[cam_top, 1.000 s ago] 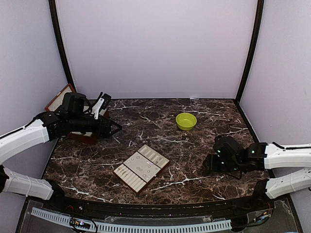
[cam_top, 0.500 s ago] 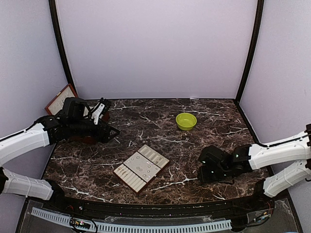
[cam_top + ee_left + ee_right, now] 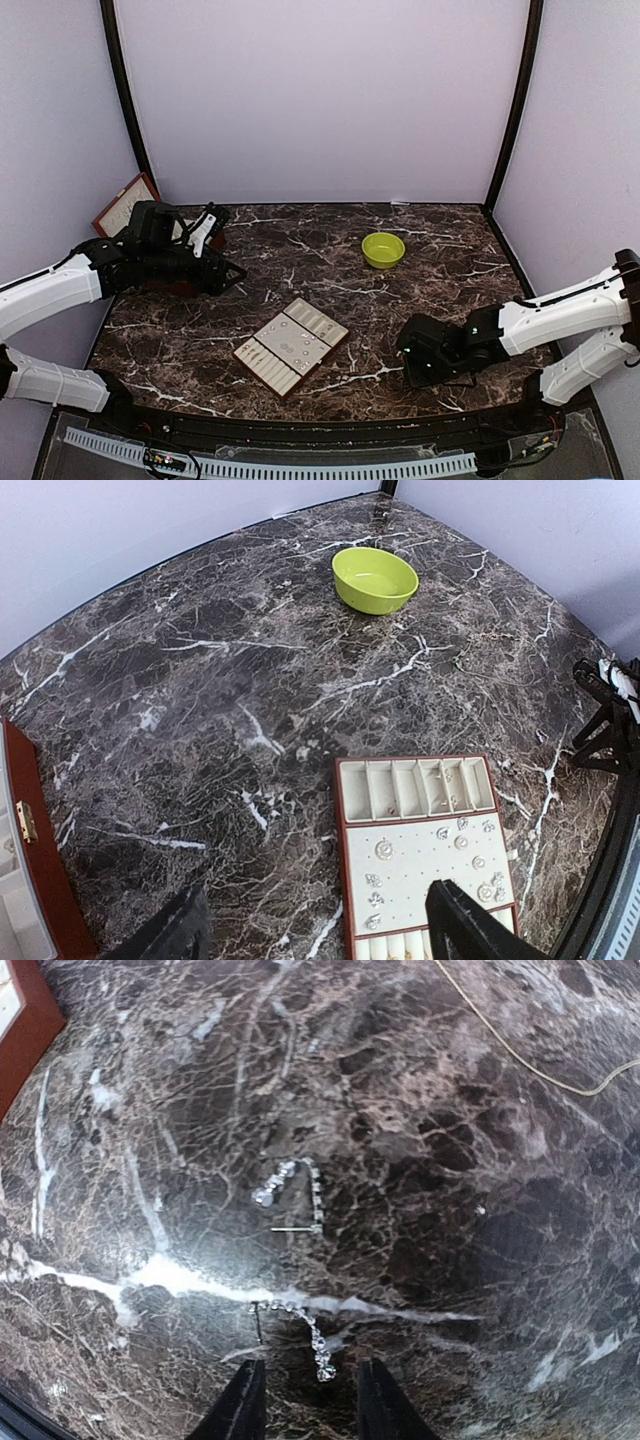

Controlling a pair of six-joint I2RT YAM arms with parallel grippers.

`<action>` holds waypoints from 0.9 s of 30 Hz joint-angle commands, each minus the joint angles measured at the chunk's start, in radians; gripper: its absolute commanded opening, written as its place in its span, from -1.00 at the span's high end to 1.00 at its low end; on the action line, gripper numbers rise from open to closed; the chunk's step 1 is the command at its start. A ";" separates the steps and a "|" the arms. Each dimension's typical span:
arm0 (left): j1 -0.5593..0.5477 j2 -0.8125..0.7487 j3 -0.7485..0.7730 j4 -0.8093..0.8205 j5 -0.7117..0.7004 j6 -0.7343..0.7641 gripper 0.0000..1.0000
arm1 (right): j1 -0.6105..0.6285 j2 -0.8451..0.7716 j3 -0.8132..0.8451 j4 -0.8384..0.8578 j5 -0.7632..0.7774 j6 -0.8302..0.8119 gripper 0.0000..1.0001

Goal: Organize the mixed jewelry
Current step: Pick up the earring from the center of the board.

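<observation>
Hovering low over the near right part of the worktop (image 3: 200,340), the right end effector (image 3: 306,1385) points its two dark fingers (image 3: 243,1405) at a short sparkly strand (image 3: 300,1328) lying flat on the marble. The strand's near end sits in the gap between the fingertips, which stand partly spread and do not pinch it. A second sparkly strand (image 3: 292,1192), bent like a hook, lies just beyond the first and apart from it. A thin gold chain (image 3: 520,1055) curves across the far right of the right wrist view, well apart from both strands.

The left end effector (image 3: 315,915) hangs above the left side of the worktop, spread wide and holding nothing, with the reddish-brown box (image 3: 45,880) just to its left. A cream compartment tray (image 3: 292,345) lies at an angle near the middle of the worktop, toward the near edge. Small silvery studs and rings (image 3: 440,855) rest on its flat middle panel, and a few more sit in the slotted row at its far end. A lime-green bowl (image 3: 383,249) stands farther back, right of centre, well apart from the tray.
</observation>
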 commanded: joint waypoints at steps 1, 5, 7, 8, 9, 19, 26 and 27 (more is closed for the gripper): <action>0.007 -0.012 -0.013 -0.008 0.023 0.002 -0.53 | 0.014 0.021 0.025 -0.022 0.046 0.022 0.40; 0.007 -0.015 -0.014 -0.008 0.023 0.000 -0.53 | 0.020 0.058 0.051 -0.040 0.063 0.011 0.49; 0.007 -0.016 -0.014 -0.007 0.023 -0.001 -0.53 | 0.030 0.074 0.064 -0.059 0.071 0.006 0.53; 0.007 -0.017 -0.014 -0.008 0.022 -0.001 -0.53 | 0.034 0.082 0.068 -0.070 0.075 0.007 0.54; 0.007 -0.018 -0.014 -0.007 0.022 -0.001 -0.53 | 0.038 0.088 0.071 -0.079 0.080 0.010 0.56; 0.007 -0.021 -0.017 -0.005 0.032 0.000 -0.46 | 0.056 0.089 0.038 -0.052 0.070 0.042 0.92; -0.144 -0.017 -0.014 -0.014 -0.077 -0.010 -0.38 | 0.053 0.056 0.029 0.038 0.104 0.043 1.00; -0.173 -0.014 -0.016 -0.011 -0.093 -0.038 -0.38 | 0.050 0.055 0.033 0.047 0.110 0.038 1.00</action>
